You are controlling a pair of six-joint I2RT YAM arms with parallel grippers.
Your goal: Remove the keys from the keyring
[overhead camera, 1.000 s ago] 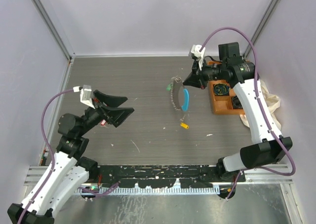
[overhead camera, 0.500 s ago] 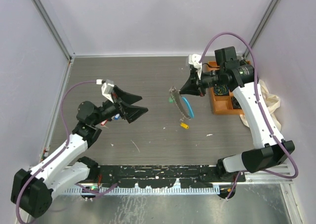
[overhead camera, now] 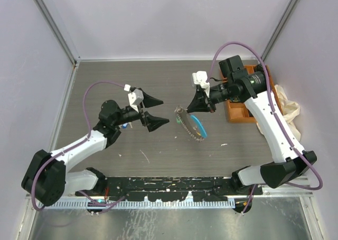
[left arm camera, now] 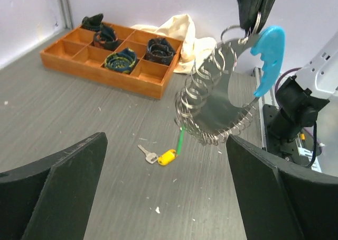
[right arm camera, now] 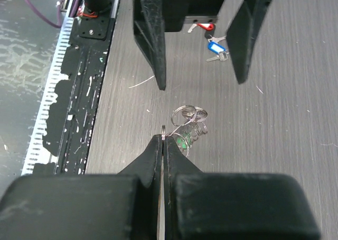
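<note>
My right gripper (overhead camera: pixel 192 110) is shut on a small ring at the top of the keyring (overhead camera: pixel 186 125) and holds it hanging above the table. The keyring is a silvery coil of rings with a light-blue plastic piece (overhead camera: pixel 199 126). In the left wrist view the keyring (left arm camera: pixel 214 105) hangs ahead, with a green piece (left arm camera: pixel 181 138) dangling under it. A yellow-headed key (left arm camera: pixel 166 157) lies on the table below. My left gripper (overhead camera: pixel 165 111) is open and empty, just left of the keyring. In the right wrist view the pinched ring (right arm camera: pixel 164 133) sits at my fingertips.
A wooden compartment tray (overhead camera: pixel 238 114) holding dark items stands at the right, with a cream cloth (overhead camera: pixel 288 105) beyond it. Red and blue tagged keys (right arm camera: pixel 216 48) lie on the table under the left arm. A black rail (overhead camera: pixel 169 184) runs along the near edge.
The left arm has reached right, bringing its open gripper close to the keyring. The right gripper has carried the keyring left and nearer, away from the tray.
</note>
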